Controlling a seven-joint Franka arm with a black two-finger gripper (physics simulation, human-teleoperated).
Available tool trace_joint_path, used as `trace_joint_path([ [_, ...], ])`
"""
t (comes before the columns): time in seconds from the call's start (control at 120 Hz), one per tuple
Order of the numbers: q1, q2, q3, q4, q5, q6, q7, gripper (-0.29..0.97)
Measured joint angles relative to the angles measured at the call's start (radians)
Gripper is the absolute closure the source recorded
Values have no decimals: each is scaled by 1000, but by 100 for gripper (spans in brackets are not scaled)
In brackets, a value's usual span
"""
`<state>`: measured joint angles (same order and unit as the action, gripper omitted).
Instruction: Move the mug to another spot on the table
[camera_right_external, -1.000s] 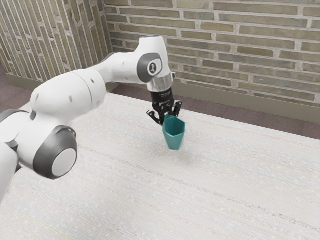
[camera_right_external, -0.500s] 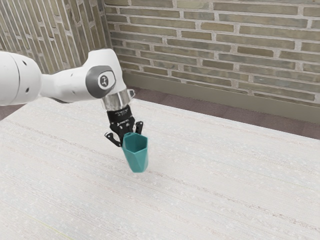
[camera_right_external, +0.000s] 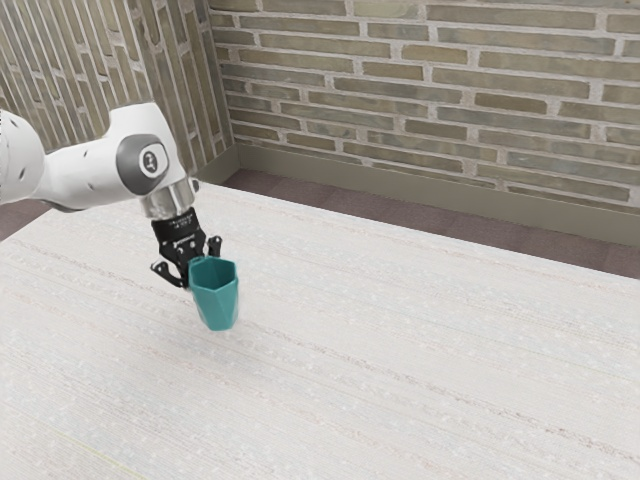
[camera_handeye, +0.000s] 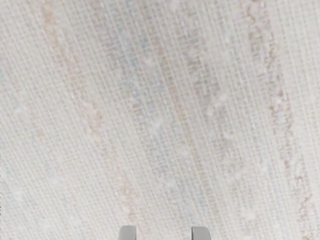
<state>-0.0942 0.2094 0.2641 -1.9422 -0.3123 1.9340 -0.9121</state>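
- Moved since half a second ago: arm (camera_right_external: 90, 170), gripper (camera_right_external: 192, 270) and mug (camera_right_external: 216, 293) have together travelled toward the exterior view's left. They now stand nearer the left-hand brick wall (camera_right_external: 90, 70).
- Mug: teal and faceted, with its open mouth up. It is tilted slightly, with the base leaning toward the exterior view's right.
- Location of mug: over the left part of the bench (camera_right_external: 430, 340), well apart from the bench's far edge. Its base is close to the surface, but whether it touches cannot be told.
- Fingers (camera_right_external: 186, 272): black, closed on the mug's rim at the side nearest the arm, gripping the mug.
- Arm: white with grey joints. It enters from the exterior view's left, with the hand pointing down.
- Bench: pale, with a streaked woven-looking grain.
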Motion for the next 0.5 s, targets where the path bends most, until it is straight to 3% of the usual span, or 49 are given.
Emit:
trace_joint_path([
  [0.5,119,107,3,39,0,23,44,77],
])
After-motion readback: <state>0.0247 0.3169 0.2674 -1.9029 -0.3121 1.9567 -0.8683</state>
